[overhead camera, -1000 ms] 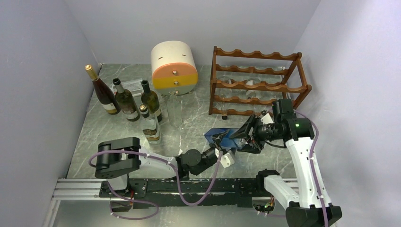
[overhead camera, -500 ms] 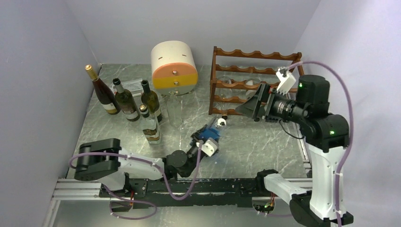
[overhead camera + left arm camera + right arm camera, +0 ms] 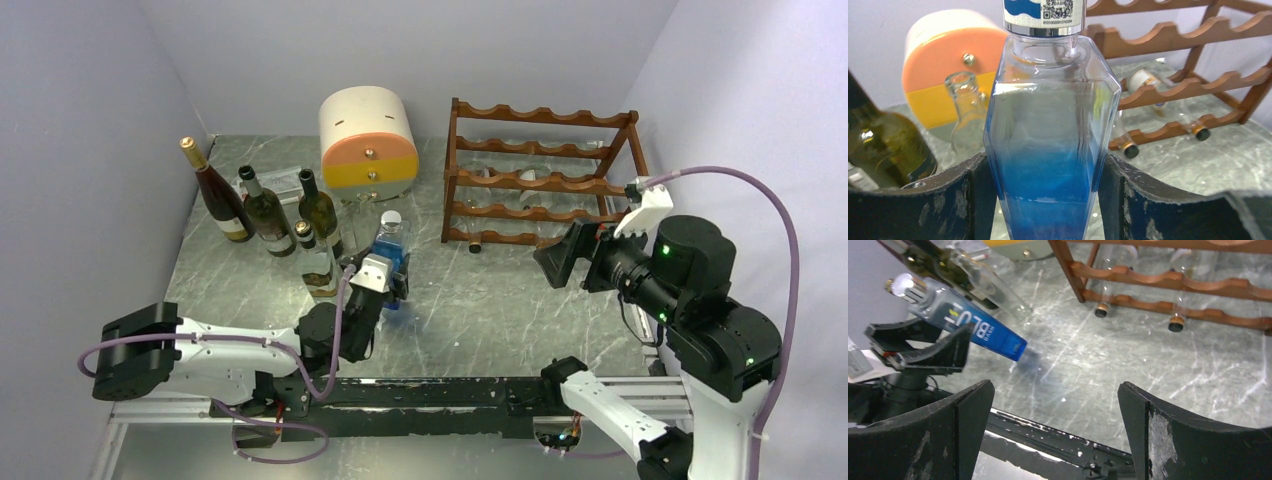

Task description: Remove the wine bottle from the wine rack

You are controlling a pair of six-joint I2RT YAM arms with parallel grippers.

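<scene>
Lower centre: left claw (image 3: 383, 278) clenched on blue wine bottle (image 3: 390, 243), upright over desk (image 3: 480, 300), off and left of wine rack (image 3: 540, 182) at upper right. Mid right: right claw (image 3: 560, 262) released, empty.

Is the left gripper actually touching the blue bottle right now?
Touching. The left wrist view shows the left gripper with its two fingers pressed against both sides of the blue bottle, with no gap.

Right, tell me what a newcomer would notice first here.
The blue bottle stands out, upright mid-table in the left gripper. Behind it to the right, the dark wooden wine rack holds clear bottles lying down, and the right gripper hangs open, empty, in front of it.
</scene>
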